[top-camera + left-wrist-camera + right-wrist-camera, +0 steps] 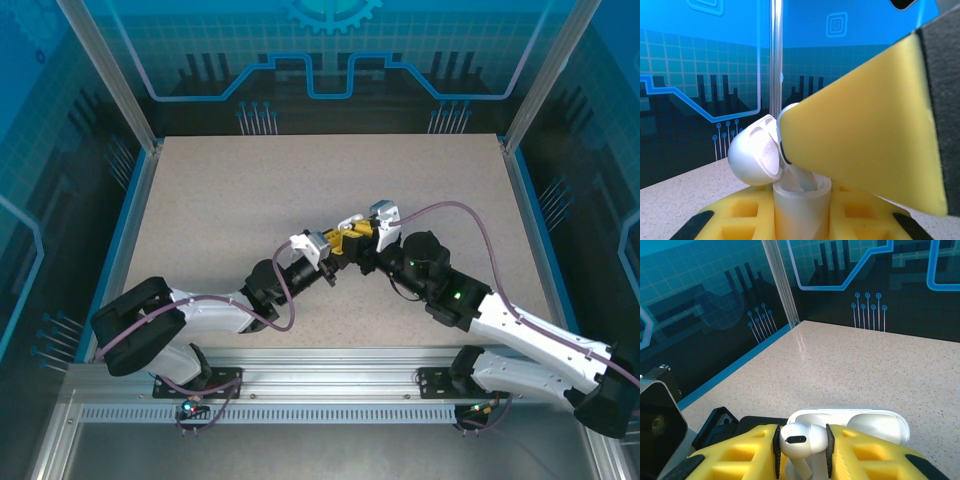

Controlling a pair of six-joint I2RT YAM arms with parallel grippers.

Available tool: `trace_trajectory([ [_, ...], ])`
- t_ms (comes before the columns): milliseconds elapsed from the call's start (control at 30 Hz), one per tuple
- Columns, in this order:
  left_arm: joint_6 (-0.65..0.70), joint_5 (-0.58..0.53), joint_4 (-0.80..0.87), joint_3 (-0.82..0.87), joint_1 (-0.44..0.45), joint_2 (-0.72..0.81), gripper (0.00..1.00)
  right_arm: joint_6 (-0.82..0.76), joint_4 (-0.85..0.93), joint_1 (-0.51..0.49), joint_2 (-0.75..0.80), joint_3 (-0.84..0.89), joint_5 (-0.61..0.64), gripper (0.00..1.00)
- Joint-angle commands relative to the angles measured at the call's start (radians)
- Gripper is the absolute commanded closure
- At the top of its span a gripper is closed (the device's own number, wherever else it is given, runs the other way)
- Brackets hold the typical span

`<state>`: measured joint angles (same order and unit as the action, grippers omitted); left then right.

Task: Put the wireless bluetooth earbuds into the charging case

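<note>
My left gripper [801,222] is shut on the body of a white charging case [799,212], which stands upright between its yellow fingers. The case's lid [754,157] is tipped open to the left. My right gripper [801,447] is shut on a white earbud [800,438], its black pads against both sides of the earbud's head. The earbud's stem [804,178] points down into the case's mouth. Behind the earbud, the right wrist view shows the open lid [875,424]. Seen from above, the two grippers [345,248] meet over the middle of the table.
The speckled beige table [300,190] stretches behind and to both sides of the grippers. Blue glass walls and a metal post [782,285] close it in. The right gripper's yellow finger [870,135] takes up most of the right side of the left wrist view.
</note>
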<state>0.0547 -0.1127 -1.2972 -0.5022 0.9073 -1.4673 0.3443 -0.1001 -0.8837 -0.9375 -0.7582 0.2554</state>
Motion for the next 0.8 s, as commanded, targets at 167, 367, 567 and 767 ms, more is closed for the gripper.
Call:
trace_trajectory([
  [167,0.012,0.021,-0.101,-0.022,0.019,-0.003,0.97,-0.026,0.048,0.001,0.014,0.001,0.059,0.66],
  [367,0.009,0.020,-0.099,-0.019,0.020,-0.006,0.97,-0.025,0.046,0.001,0.024,-0.009,0.054,0.62],
  [567,0.020,0.015,-0.090,-0.012,0.020,-0.010,0.97,-0.024,0.086,0.001,0.045,-0.054,0.027,0.55],
  [767,0.024,0.011,-0.082,-0.008,0.020,-0.007,0.97,-0.030,0.190,0.010,0.052,-0.147,-0.009,0.44],
])
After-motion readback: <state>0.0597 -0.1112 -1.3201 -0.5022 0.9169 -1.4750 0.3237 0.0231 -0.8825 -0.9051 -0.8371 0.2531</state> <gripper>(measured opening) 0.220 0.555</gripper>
